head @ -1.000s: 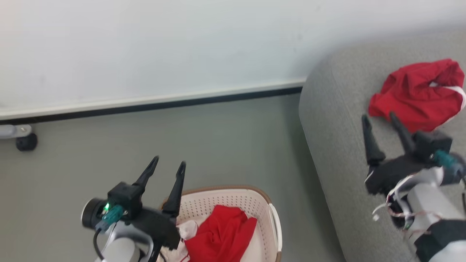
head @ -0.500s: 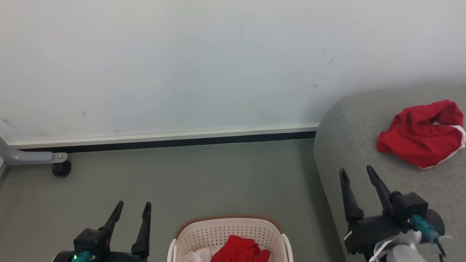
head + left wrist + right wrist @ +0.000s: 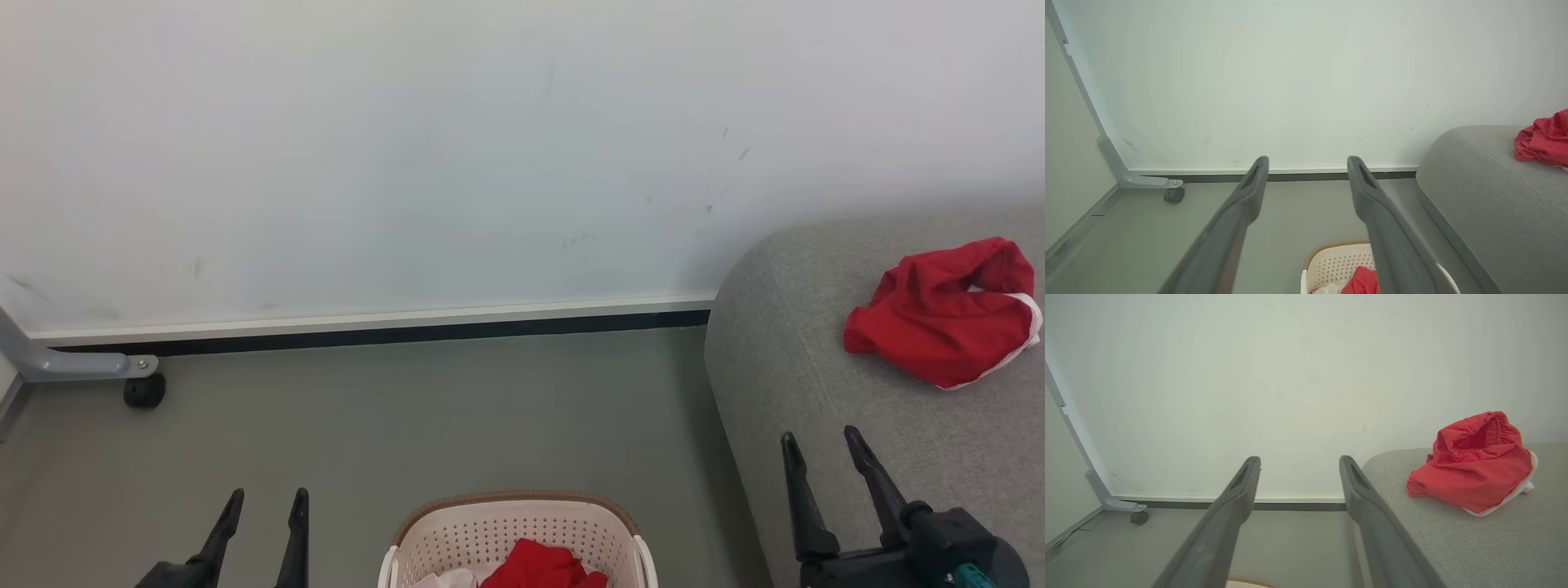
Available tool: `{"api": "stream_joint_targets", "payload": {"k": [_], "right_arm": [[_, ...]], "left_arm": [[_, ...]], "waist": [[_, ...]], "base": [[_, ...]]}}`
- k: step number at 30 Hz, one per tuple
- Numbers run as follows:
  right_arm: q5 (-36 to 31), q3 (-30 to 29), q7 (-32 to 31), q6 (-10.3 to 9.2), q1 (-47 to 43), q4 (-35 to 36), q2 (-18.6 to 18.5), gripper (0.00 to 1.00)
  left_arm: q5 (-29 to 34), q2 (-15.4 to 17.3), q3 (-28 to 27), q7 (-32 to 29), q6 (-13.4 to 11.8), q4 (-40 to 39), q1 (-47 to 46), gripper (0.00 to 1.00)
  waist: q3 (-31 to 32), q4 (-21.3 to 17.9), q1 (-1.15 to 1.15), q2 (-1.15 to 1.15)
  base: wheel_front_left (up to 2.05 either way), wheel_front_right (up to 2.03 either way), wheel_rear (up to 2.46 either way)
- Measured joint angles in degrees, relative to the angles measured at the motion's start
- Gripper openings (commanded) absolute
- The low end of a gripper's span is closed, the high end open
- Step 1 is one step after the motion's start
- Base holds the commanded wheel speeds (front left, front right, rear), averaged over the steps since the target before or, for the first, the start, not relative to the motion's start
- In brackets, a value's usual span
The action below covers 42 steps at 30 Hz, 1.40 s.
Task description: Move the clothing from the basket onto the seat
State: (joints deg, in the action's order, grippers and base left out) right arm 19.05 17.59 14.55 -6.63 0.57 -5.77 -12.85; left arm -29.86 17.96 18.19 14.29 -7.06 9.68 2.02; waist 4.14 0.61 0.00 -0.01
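1. pale wall [image 3: 408,163] and a white-and-black skirting strip [image 3: 408,318] meet a grey-green floor [image 3: 424,408]; all positions below are referenced to the basket [image 3: 457,535].
2. basket: cream, perforated, brown-rimmed, standing on the floor at the bottom edge of the head view, with its far half in frame.
3. clothing [image 3: 543,565]: a red heap with a patch of white fabric at its left, lying inside the basket (how deep the pile goes cannot be judged).
4. seat [image 3: 816,367]: grey upholstered cushion with a rounded edge, to the right of the basket, a strip of floor between the two.
5. red garment [image 3: 939,314]: crumpled, white-trimmed, resting on the seat, well to the right of the basket and beyond it.
6. left gripper [image 3: 269,495]: left of the basket, above the floor, fingers spread apart and empty, clear of the rim.
7. right gripper [image 3: 820,435]: right of the basket, seen against the seat's rounded edge, fingers spread apart and empty, apart from the red garment.
8. black caster [image 3: 144,390] under a grey frame leg [image 3: 73,365]: far left of the basket, against the skirting strip.
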Motion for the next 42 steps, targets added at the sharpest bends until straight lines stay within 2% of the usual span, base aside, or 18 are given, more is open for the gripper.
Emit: {"api": "stream_joint_targets", "payload": {"k": [31,42], "right_arm": [[-2.04,-4.91,0.0,-0.49,-5.22,5.93,1.07,1.0],[-2.2,-6.6,0.0,-0.51,-5.48,7.12,1.1,1.0]], "left_arm": [[4.58,-1.74,-3.78,0.01,-0.01,-3.75,3.32,1.0],[5.3,-1.87,-4.35,0.01,-0.01,-5.08,4.04,1.0]], "waist": [[-0.51,-0.55,0.0,0.01],[-3.12,-0.99,0.0,0.01]], "base": [[0.0,0.0,0.0],[0.0,0.0,0.0]]}}
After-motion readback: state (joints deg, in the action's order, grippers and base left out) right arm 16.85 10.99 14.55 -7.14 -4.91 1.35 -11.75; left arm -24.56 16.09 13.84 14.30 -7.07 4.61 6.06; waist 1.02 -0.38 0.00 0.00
